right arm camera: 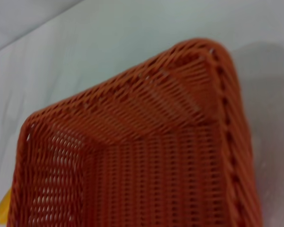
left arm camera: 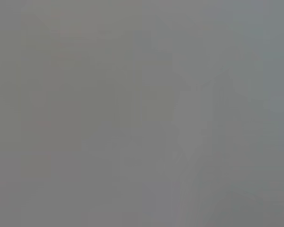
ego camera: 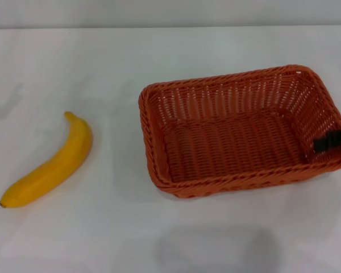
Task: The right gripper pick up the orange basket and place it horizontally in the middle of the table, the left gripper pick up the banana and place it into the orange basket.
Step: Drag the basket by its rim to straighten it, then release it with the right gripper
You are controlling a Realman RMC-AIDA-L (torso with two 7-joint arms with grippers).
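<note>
The orange basket (ego camera: 238, 131) fills the centre-right of the head view, its long side running left to right and its inside empty. A black finger of my right gripper (ego camera: 333, 139) reaches over the basket's right rim and lies against the inner wall, the gripper opening. The other finger is hidden. A grey shadow on the table (ego camera: 159, 57) sits apart from the basket, toward the front edge. The right wrist view looks down into the orange basket (right arm camera: 146, 156) from close by. The banana (ego camera: 51, 165) lies on the table at the left, apart from the basket. My left gripper is out of view.
A sliver of yellow banana (right arm camera: 2, 210) shows past the basket's left rim in the right wrist view. The left wrist view shows only plain grey. A grey wall (ego camera: 170, 11) runs along the table's back edge.
</note>
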